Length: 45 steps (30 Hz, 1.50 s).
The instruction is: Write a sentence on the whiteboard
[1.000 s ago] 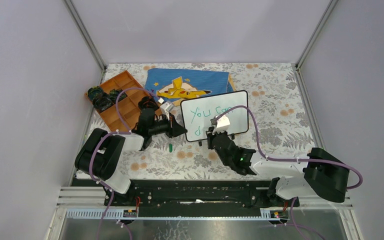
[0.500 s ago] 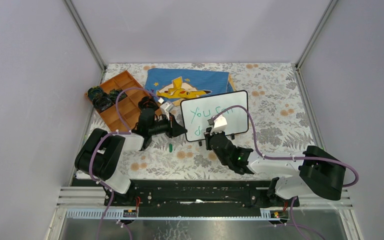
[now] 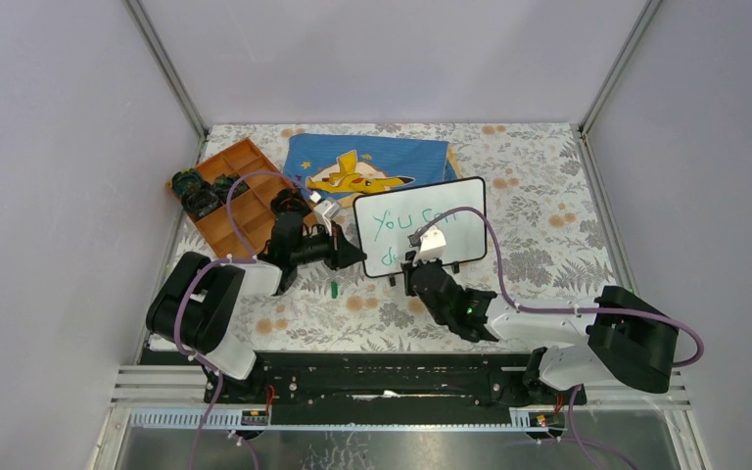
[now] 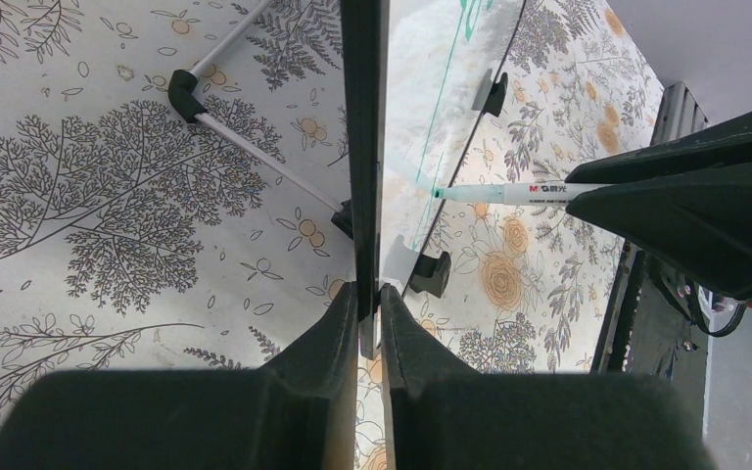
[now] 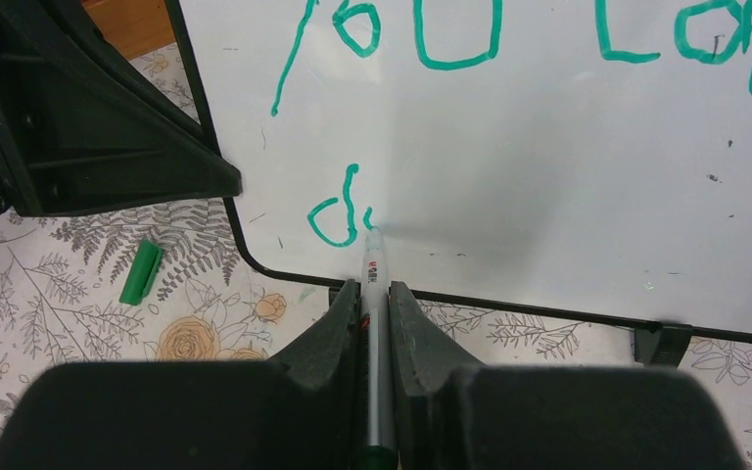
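whiteboard [image 3: 462,208] stands propped on the bench [image 3: 548,245], just in front of the blue cloth [image 3: 372,162]. left fingers [image 4: 331,333] clenched on its lower left edge. right fingers [image 5: 337,323] clenched on a marker [image 5: 372,262], tip touching the board just right of the "d". i read the sentence [image 3: 393,223] as "you can" above, "d" below. green cap [image 5: 141,272] lies on the bench near the board's corner.

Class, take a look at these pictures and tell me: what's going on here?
The left gripper clamps the edge of the whiteboard, steadying it. The right gripper holds a marker, its tip on the board, writing a green sentence. "You can" is done and a "d" begins the second line. A green cap lies near the board's corner.
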{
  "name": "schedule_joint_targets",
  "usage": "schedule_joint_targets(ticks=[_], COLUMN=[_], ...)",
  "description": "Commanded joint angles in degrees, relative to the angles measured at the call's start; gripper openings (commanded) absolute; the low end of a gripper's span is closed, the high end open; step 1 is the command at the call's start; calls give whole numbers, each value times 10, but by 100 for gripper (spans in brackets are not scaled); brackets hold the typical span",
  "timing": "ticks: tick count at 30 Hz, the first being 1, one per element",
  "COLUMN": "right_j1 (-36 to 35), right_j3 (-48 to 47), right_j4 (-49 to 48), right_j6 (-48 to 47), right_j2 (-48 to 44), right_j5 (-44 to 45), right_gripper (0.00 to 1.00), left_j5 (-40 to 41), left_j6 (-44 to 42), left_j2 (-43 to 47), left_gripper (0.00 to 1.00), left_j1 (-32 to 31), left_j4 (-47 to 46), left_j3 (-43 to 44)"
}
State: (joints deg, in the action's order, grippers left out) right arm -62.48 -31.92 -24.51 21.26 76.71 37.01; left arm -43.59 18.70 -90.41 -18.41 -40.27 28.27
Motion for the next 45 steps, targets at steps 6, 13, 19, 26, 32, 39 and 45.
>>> schedule_joint_targets(ticks=[6, 13, 19, 26, 32, 39, 45], right_j1=[10, 18, 22, 23, 23, 23, 23], right_j3=[7, 2, -16, -30, -34, -39, -40], right_j4=[21, 20, 16, 11, 8, 2, -6], right_j6=[13, 4, -8, -15, -16, -15, -14], right_j2=[-27, -36, -27, -18, -13, -4, 0], right_j5=[40, 45, 41, 36, 29, 13, 1], right_gripper=[0, 0, 0, 0, 0, 0, 0], left_j5=[15, 15, 14, 16, 15, 16, 17], left_j6=[-20, -20, -21, -24, -24, -24, -25], left_j2=[9, 7, 9, 9, 7, 8, 8], left_gripper=[16, 16, 16, 16, 16, 16, 16], left_j1=[-5, -6, -7, -9, -10, -11, -11], left_j4=[8, 8, 9, 13, 13, 14, 15], left_j3=[10, 10, 11, 10, 12, 12, 12])
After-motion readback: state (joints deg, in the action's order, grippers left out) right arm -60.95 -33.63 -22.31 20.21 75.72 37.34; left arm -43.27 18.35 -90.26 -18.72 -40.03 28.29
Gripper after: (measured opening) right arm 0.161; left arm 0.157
